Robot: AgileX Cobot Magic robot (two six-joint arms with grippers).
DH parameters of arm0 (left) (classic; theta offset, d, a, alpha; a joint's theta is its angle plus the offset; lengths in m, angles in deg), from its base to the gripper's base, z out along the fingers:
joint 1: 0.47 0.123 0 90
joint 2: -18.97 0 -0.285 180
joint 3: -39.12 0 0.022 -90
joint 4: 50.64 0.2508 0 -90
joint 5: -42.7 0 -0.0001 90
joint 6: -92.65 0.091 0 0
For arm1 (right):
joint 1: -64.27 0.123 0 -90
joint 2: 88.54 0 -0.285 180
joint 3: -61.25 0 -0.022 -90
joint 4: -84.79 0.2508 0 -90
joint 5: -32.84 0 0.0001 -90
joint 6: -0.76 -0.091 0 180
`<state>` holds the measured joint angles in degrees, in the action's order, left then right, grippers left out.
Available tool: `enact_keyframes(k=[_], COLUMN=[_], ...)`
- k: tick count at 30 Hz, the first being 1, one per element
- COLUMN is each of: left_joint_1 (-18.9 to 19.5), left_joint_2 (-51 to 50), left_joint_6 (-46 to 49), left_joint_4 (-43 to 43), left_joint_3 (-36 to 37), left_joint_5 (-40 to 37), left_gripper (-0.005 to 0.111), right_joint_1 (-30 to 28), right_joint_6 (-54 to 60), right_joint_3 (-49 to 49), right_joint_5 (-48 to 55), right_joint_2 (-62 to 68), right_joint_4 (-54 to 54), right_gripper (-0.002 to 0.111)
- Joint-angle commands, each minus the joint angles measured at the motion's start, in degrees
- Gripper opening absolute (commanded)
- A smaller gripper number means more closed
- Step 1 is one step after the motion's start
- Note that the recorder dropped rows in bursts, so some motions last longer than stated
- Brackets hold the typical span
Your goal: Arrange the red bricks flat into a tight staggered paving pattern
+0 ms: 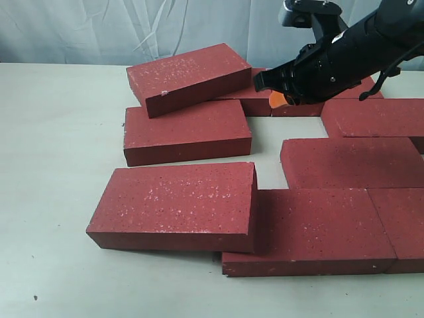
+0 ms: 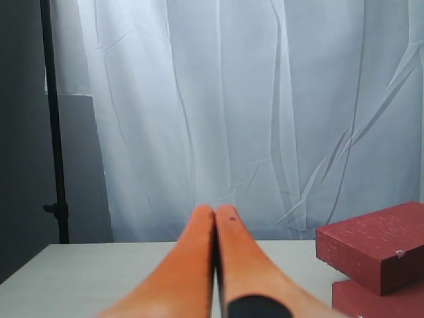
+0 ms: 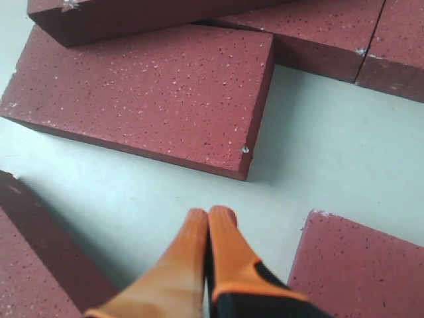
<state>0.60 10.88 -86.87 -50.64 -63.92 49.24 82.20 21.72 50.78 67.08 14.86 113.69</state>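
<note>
Half done, seemingly: red bricks (image 1: 344, 162) lie gapped, one brick (image 1: 189, 78) stacked askew. Clenched and empty: left hand (image 2: 214, 213), right hand (image 3: 209, 215).

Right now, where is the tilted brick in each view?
Exterior: tilted brick upper left of centre, propped on neighbours.
Left wrist: cut by the frame edge, above the flat brick.
Right wrist: sliver at the frame edge, beyond the flat brick.
Shared landmark: its white corner chip.

The red bricks (image 1: 179, 205) are rough and matt, gritty with pale speckles. My right gripper (image 3: 208, 217) has smooth orange fingers (image 3: 182, 265) with a soft sheen. The table (image 1: 53, 132) is smooth, matt, pale. The curtain (image 2: 232, 99) is creased white cloth.
</note>
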Motion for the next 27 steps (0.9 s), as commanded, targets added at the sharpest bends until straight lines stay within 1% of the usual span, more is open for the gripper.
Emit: enact_keyframes(k=[1, 7, 12, 17, 20, 24, 27], left_joint_1=[0.06, 0.06, 0.06, 0.06, 0.06, 0.06, 0.06], left_joint_2=[0.31, 0.31, 0.31, 0.31, 0.31, 0.31, 0.31], left_joint_6=[-0.05, -0.05, -0.05, -0.05, 0.65, 1.69, 1.69], left_joint_4=[0.0, -0.35, -0.35, -0.35, -0.35, -0.35, -0.45], left_joint_3=[0.26, 0.26, 0.26, 0.26, 0.26, -1.78, -3.58], left_joint_5=[1.27, 1.78, 5.94, 11.85, 11.98, 11.98, 14.71], left_gripper=[0.0, 0.0, 0.0, 0.0, 0.0, 0.0, 0.0], right_joint_1=[0.15, 0.15, 0.15, 0.15, 0.15, 0.15, 0.15], right_joint_6=[0.39, 0.39, 0.39, 0.39, 0.39, 0.39, 0.39], right_joint_3=[0.32, 0.32, 0.32, 0.32, 0.32, 0.32, 0.32], right_joint_5=[-0.16, -0.16, -0.16, -0.16, -0.16, -0.27, -0.27], right_joint_2=[-0.05, -0.05, -0.05, -0.05, -0.05, -0.05, -0.05], right_joint_4=[-0.22, -0.22, -0.22, -0.01, 0.1, 0.1, 0.1], right_gripper=[-0.001, -0.001, -0.001, -0.001, -0.001, -0.001, -0.001])
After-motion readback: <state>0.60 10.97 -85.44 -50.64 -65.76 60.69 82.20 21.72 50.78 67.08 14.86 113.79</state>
